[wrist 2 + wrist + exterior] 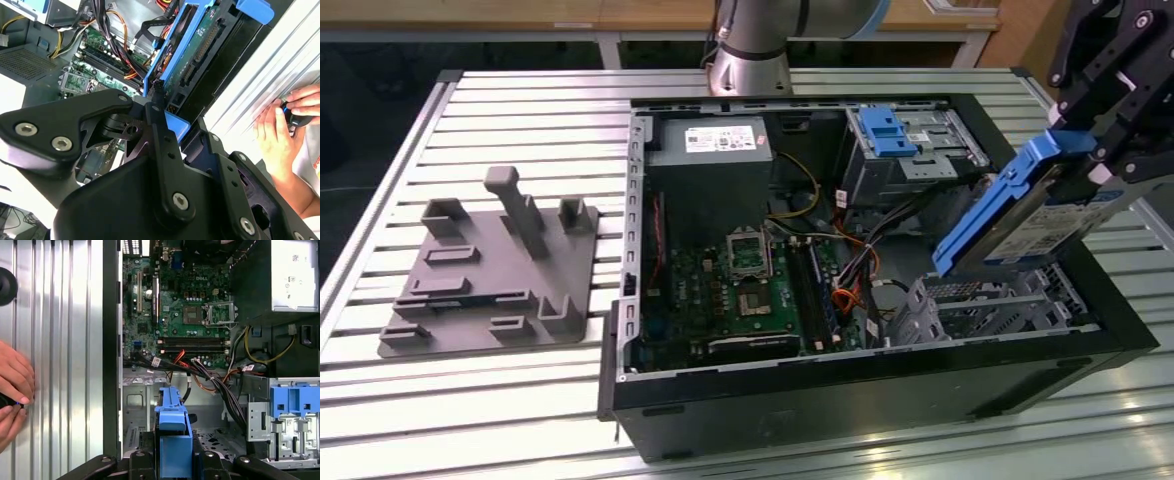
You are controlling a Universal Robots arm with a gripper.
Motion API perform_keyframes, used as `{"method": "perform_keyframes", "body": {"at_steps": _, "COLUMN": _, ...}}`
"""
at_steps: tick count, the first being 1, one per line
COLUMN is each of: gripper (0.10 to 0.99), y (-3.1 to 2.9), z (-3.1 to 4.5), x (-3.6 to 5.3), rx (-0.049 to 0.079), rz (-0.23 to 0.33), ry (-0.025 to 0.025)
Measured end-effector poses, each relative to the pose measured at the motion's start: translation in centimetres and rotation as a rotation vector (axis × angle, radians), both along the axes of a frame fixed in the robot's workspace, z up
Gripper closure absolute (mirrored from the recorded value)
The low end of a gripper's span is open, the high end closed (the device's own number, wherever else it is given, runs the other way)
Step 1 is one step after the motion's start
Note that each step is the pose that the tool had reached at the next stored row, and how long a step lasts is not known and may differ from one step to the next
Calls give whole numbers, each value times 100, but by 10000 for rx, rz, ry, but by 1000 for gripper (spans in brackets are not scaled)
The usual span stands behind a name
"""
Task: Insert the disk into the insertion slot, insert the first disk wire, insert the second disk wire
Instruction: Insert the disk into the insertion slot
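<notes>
Nearest the lens, the gripper (172, 462) is seen clamped on the disk (1014, 215) by its blue carrier. The disk is held tilted, one end down, just above the insertion slot (987, 305) and is not yet entered. It is judged stiff, fairly heavy and shock-sensitive, and is best gripped by the carrier's edges, away from connector and board. The wrist is posed over the open case (854, 400) at the exterior view's right.

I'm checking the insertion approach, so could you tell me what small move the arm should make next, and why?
Probably lower the disk toward the insertion slot: the gripper holds it tilted in the air above that cage, not yet inside.
</notes>
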State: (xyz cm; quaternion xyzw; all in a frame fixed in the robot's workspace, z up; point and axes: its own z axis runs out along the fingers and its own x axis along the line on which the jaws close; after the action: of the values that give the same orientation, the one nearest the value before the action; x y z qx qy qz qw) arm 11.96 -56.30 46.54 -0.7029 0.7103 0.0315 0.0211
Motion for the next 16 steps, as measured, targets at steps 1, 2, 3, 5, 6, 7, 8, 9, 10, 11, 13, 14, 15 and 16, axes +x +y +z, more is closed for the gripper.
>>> {"method": "perform_keyframes", "body": {"at_steps": 1, "gripper": 722, "y": -5, "z": -4, "x": 0, "rx": -2, "rz": 0, "ry": 0}}
{"method": "perform_keyframes", "body": {"at_steps": 2, "gripper": 722, "y": -11, "z": -10, "x": 0, "rx": -1, "rz": 0, "ry": 0}}
{"method": "perform_keyframes", "body": {"at_steps": 3, "gripper": 722, "y": -16, "z": -15, "x": 0, "rx": -1, "rz": 0, "ry": 0}}
{"method": "perform_keyframes", "body": {"at_steps": 5, "gripper": 722, "y": -28, "z": -26, "x": -1, "rx": -1, "rz": 0, "ry": 0}}
{"method": "perform_keyframes", "body": {"at_steps": 6, "gripper": 722, "y": -33, "z": -31, "x": -1, "rx": 0, "rz": 0, "ry": 0}}
{"method": "perform_keyframes", "body": {"at_steps": 7, "gripper": 722, "y": -38, "z": -36, "x": -1, "rx": 0, "rz": -1, "ry": 0}}
{"method": "perform_keyframes", "body": {"at_steps": 8, "gripper": 722, "y": -42, "z": -41, "x": -1, "rx": -1, "rz": -1, "ry": 1}}
{"method": "perform_keyframes", "body": {"at_steps": 9, "gripper": 722, "y": -44, "z": -46, "x": -1, "rx": -1, "rz": 0, "ry": 0}}
{"method": "perform_keyframes", "body": {"at_steps": 10, "gripper": 722, "y": -46, "z": -52, "x": -1, "rx": -2, "rz": 1, "ry": 0}}
{"method": "perform_keyframes", "body": {"at_steps": 11, "gripper": 722, "y": -47, "z": -58, "x": -2, "rx": -4, "rz": 1, "ry": 0}}
{"method": "perform_keyframes", "body": {"at_steps": 13, "gripper": 722, "y": -48, "z": -75, "x": -3, "rx": -4, "rz": 0, "ry": 0}}
{"method": "perform_keyframes", "body": {"at_steps": 14, "gripper": 722, "y": -48, "z": -85, "x": -4, "rx": -4, "rz": 0, "ry": 0}}
{"method": "perform_keyframes", "body": {"at_steps": 15, "gripper": 722, "y": -48, "z": -93, "x": -4, "rx": -6, "rz": 0, "ry": 0}}
{"method": "perform_keyframes", "body": {"at_steps": 16, "gripper": 722, "y": -49, "z": -102, "x": -4, "rx": -5, "rz": 0, "ry": 1}}
